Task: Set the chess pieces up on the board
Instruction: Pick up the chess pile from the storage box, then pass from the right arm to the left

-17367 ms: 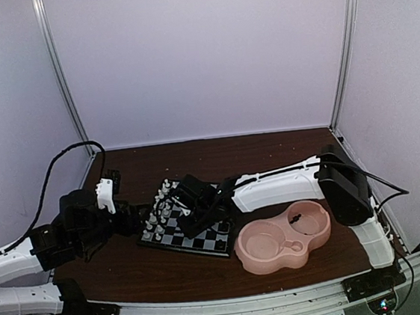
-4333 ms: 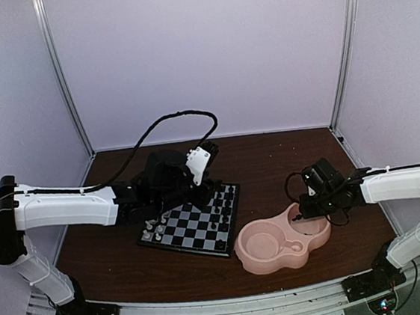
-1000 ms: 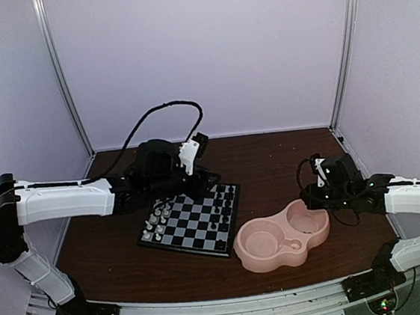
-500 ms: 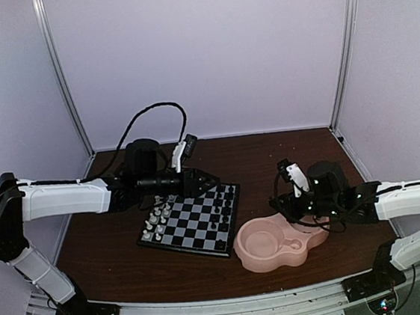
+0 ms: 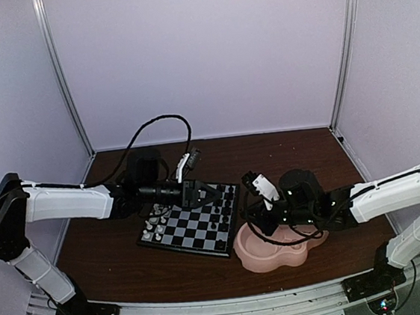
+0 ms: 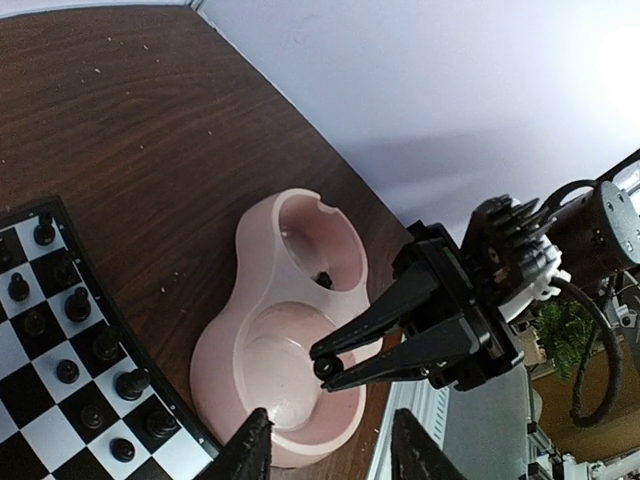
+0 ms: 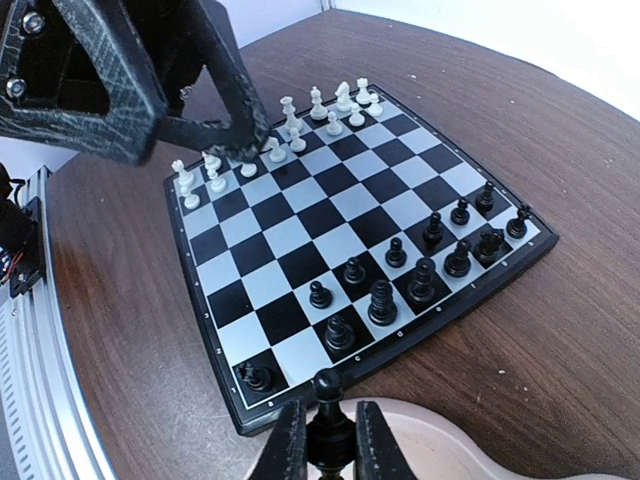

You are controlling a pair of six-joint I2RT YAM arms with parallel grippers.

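Note:
The board [image 5: 192, 228] lies left of centre, with white pieces [image 5: 156, 219] on its left side and black pieces [image 5: 220, 206] on its right. My right gripper [image 7: 326, 418] is shut on a black pawn [image 7: 327, 392]. It holds the pawn above the pink dish's rim, just short of the board's near corner [image 7: 300, 232]. The left wrist view shows that pawn [image 6: 324, 368] between the right fingers. My left gripper [image 6: 330, 452] is open and empty, hovering over the board's far edge [image 5: 211, 194]. White pieces [image 7: 270, 150] and black pieces [image 7: 420, 270] stand in rows.
A pink double-bowl dish [image 5: 259, 256] sits right of the board. One small black piece [image 6: 322, 279] lies in its far bowl [image 6: 300, 215]. The left gripper's body [image 7: 130, 90] hangs over the white rows. Brown table, walls all round.
My right gripper has moved left from the dish's right bowl to the board's edge, carrying the black pawn. My left gripper has shifted slightly right and lower over the board's far edge.

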